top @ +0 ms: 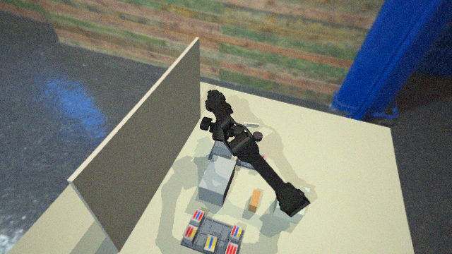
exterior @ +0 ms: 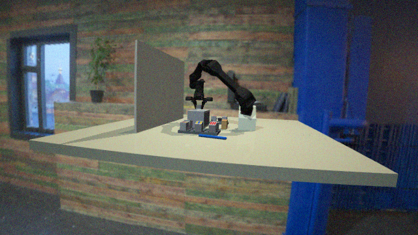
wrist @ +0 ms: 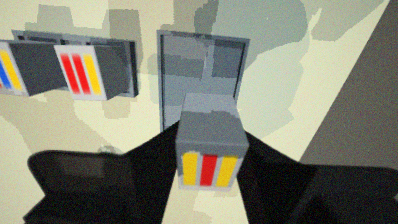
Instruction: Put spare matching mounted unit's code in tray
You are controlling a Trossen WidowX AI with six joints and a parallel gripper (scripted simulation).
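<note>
My gripper [wrist: 206, 126] [exterior: 199, 106] is shut on a grey spare block [wrist: 212, 120], whose face shows yellow, red and yellow stripes. It holds the block raised, overlapping the near end of the grey tray [wrist: 161, 85] [top: 220, 151] in the wrist view. No block shows in the visible part of the tray. A rack [wrist: 134, 75] beside the tray bears two striped units, one of them red, red and yellow [wrist: 80, 72]. A front rack [top: 215, 229] bears several striped units. I cannot tell which unit is the mounted one; no printed back can be made out.
A large grey box [top: 217, 176] [exterior: 198, 115] stands between the tray and the front rack. An orange block [top: 255, 200] [exterior: 225, 123] stands beside it. A tall grey panel [top: 141, 141] [exterior: 157, 88] rises along the left. A blue rod [exterior: 212, 136] lies before the front rack.
</note>
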